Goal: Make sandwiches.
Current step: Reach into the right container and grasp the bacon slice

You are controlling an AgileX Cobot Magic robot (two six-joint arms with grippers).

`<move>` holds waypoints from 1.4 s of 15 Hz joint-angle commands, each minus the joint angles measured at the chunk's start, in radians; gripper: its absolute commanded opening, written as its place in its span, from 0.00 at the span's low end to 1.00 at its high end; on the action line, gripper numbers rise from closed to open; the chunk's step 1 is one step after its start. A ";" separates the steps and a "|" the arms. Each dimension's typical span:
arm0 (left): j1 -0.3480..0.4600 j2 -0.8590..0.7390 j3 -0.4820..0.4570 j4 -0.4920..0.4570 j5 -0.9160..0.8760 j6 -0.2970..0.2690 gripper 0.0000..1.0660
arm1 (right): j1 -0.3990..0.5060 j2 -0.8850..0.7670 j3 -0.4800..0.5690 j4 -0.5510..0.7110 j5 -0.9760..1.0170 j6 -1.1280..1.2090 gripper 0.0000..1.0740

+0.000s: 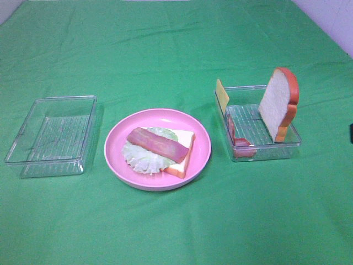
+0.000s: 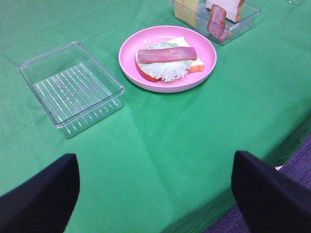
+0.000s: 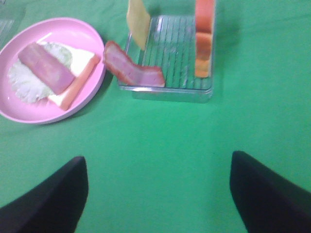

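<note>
Green tablecloth [image 1: 176, 221] | left gripper [image 2: 155, 194] fingers [image 2: 39, 199] spread wide, empty | right gripper [image 3: 158, 194] same, touching nothing | half-built sandwich [image 1: 160, 148] on pink plate [image 1: 201, 135] | bread slice [image 1: 277, 102] upright in right tray [image 1: 265, 152]

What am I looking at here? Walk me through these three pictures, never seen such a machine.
A two-armed robot is making a toy sandwich. One picture looks down from a high camera; the other two come from cameras on each wrist, where the dark shapes are the open left pincer and right pincer. Neither holds anything. On the green cloth a pink plate carries bread, lettuce and bacon. The left tray holds nothing; the right tray holds cheese, more bacon and an upright bread slice.
</note>
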State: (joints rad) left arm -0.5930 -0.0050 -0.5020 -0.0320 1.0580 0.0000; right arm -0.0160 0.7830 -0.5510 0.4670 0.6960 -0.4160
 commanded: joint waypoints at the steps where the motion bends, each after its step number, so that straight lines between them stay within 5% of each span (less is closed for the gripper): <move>1: -0.004 -0.019 0.002 -0.002 -0.011 0.006 0.75 | -0.004 0.215 -0.085 0.130 -0.003 -0.162 0.70; 7: -0.004 -0.019 0.002 -0.001 -0.011 0.005 0.75 | 0.009 0.647 -0.447 0.151 0.148 -0.132 0.63; 10: -0.004 -0.019 0.002 -0.001 -0.011 0.005 0.75 | 0.139 0.735 -0.522 0.058 0.134 -0.047 0.63; 15: -0.004 -0.019 0.002 -0.001 -0.011 0.005 0.75 | 0.404 1.000 -0.778 -0.234 0.214 0.458 0.57; 21: -0.004 -0.019 0.002 -0.001 -0.011 0.005 0.75 | 0.401 1.208 -0.964 -0.316 0.285 0.534 0.57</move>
State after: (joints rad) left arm -0.5930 -0.0050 -0.5020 -0.0310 1.0570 0.0000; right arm 0.3860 1.9870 -1.5090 0.1630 0.9720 0.1060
